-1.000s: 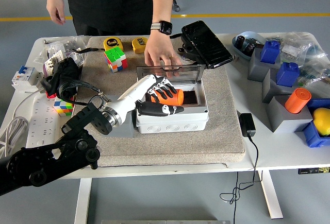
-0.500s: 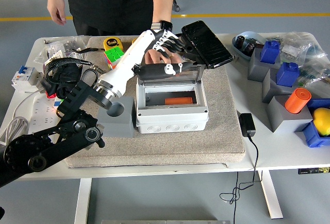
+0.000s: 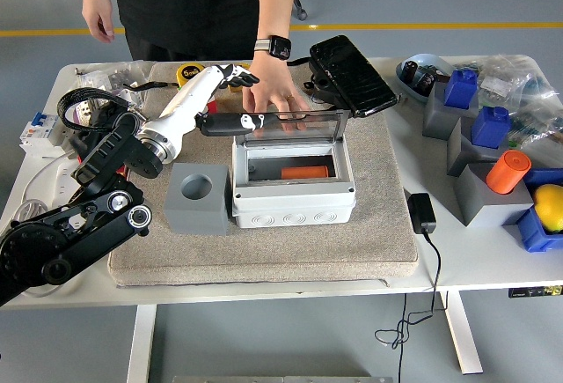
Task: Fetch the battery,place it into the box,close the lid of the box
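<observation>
The battery (image 3: 304, 172), an orange cylinder, lay inside the box (image 3: 293, 187) on its floor, long axis running left-right across the picture, near the middle of the opening. It was already placed, so the remaining step, by my reading, was closing the lid (image 3: 295, 124). The lid was clear and stood raised at the box's far edge, tilted up and back, hinge line parallel to the battery's long axis. The left hand (image 3: 224, 97) was just beside the lid's left far corner, above and behind the box, holding nothing; its upper fingers (image 3: 239, 74) were extended and relaxed, and a lower dark digit reached rightward along the lid's top edge, touching or nearly so; I could not tell which. The lid therefore lay to the right of and slightly nearer than the hand; bringing it down would call for a push toward the bench's near edge. The right hand was not in view, so the left was the only robot hand available. A person's hand (image 3: 277, 99) rested at the lid's far side, just behind it and close to the robot's fingers, seemingly steadying the lid. The grey block (image 3: 197, 198) stood touching the box's left wall on the mat (image 3: 264, 246).
</observation>
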Controlling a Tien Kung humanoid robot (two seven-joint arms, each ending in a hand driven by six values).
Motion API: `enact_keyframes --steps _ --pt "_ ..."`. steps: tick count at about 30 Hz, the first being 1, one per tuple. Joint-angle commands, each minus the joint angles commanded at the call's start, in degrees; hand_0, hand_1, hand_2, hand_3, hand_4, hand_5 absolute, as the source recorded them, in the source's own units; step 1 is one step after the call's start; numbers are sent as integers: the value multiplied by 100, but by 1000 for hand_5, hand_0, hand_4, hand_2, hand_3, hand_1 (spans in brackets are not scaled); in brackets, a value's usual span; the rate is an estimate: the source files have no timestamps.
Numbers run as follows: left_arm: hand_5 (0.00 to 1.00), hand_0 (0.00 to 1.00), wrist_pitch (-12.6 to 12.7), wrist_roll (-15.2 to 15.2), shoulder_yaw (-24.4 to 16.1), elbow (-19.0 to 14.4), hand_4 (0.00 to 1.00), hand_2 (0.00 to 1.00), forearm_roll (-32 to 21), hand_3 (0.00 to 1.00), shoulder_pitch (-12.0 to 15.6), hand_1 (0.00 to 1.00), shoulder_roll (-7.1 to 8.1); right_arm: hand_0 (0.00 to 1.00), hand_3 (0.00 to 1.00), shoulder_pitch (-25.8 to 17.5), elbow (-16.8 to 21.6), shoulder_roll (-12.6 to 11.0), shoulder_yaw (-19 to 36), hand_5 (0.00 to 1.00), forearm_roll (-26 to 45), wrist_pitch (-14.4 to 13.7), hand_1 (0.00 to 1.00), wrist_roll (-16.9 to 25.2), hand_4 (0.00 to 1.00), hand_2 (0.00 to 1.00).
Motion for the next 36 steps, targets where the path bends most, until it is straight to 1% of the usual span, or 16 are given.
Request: enact_keyframes --steps 3,4,9,10,15,16,17,20,21,23,29,36 --pt "478 714 -142 180 -77 -107 958 736 -16 709 45 733 52 607 566 -2 6 -1 11 461 -3 -5 635 2 906 594" --pt "499 611 -198 240 -92 -152 962 698 -10 698 49 669 66 607 566 -3 5 -1 9 461 -2 -3 635 1 906 595" --pt "499 611 -555 585 -154 -448 962 698 33 698 98 669 135 607 566 -20 2 -1 -1 461 4 -2 635 1 906 595" --pt "498 547 -598 626 -158 -492 959 673 37 684 108 627 144 607 566 -22 2 -1 -1 460 5 -2 634 2 906 595" --pt "498 547 -794 782 -160 -731 959 673 -15 684 173 627 186 607 566 -21 13 -2 -1 460 -3 -6 634 8 906 595" --pt "517 526 -824 804 -163 -779 970 660 -29 684 191 614 194 607 566 -20 13 -2 -3 461 -4 -7 635 8 907 595" --pt "517 526 -851 818 -168 -823 970 660 -39 684 213 614 202 607 566 -21 12 -2 -7 461 -3 -7 635 8 907 595" --pt "517 526 -886 840 -200 -946 970 660 -56 684 278 614 234 607 566 -20 14 -4 -17 461 -4 -6 635 8 907 595" --pt "539 506 -896 843 -214 -996 975 647 -61 682 306 605 248 606 566 -22 14 -5 -17 461 -1 -6 634 8 907 595" --pt "539 506 -900 831 -221 -1036 975 647 -97 682 336 605 266 606 566 -24 7 -4 -22 461 6 -3 634 5 907 595" --pt "543 499 -911 828 -136 -904 975 643 -134 677 370 599 266 607 566 -20 11 -4 -23 461 4 2 634 4 907 595" --pt "552 489 -933 855 -57 -836 974 641 -175 686 402 595 251 606 567 -14 14 -1 -28 461 2 4 634 5 907 595"
